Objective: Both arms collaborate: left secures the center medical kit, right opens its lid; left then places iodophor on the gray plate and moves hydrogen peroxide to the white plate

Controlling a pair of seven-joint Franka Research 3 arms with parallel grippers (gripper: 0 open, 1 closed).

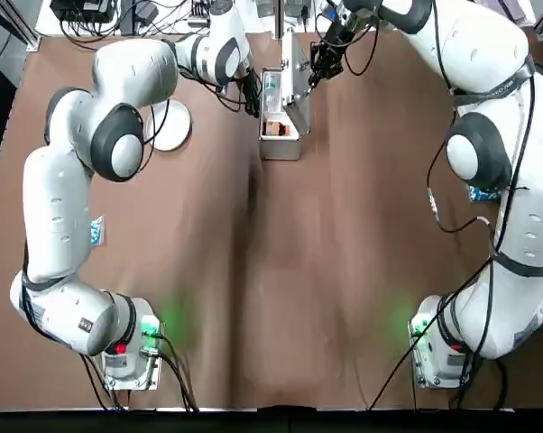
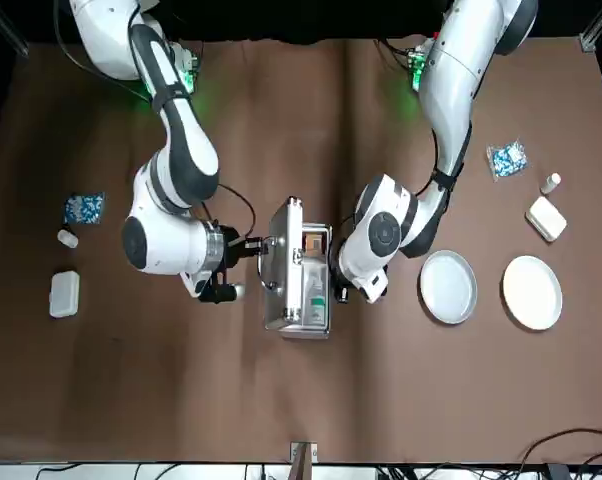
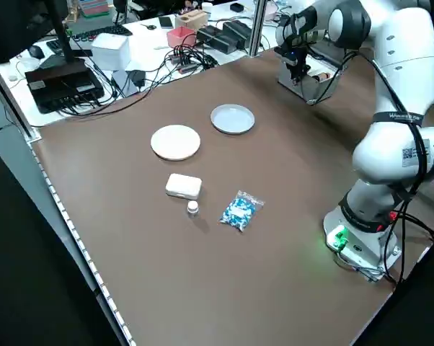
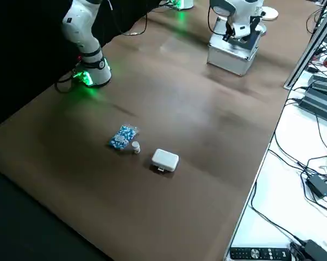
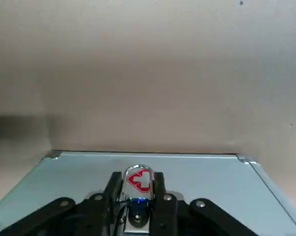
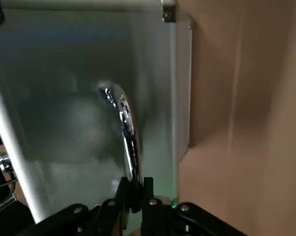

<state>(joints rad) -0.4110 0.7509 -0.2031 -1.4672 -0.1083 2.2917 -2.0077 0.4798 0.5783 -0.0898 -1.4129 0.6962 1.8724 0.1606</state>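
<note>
My right gripper (image 6: pixel 133 196) pinches the lid's handle (image 6: pixel 123 132), lid (image 2: pixel 281 262) upright, while my left gripper (image 5: pixel 138 206) clamps the kit's clasp (image 5: pixel 139 181) opposite.

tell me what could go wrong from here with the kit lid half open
1. The right hand grips only the thin chrome handle on the raised lid; a slip could let the lid drop shut.
2. The left hand pinches just the small latch on the medical kit, so a strong pull might drag or tip it.
3. The left arm crowds the open side, close to the gray plate, so the reach for the bottles inside could be awkward.
</note>
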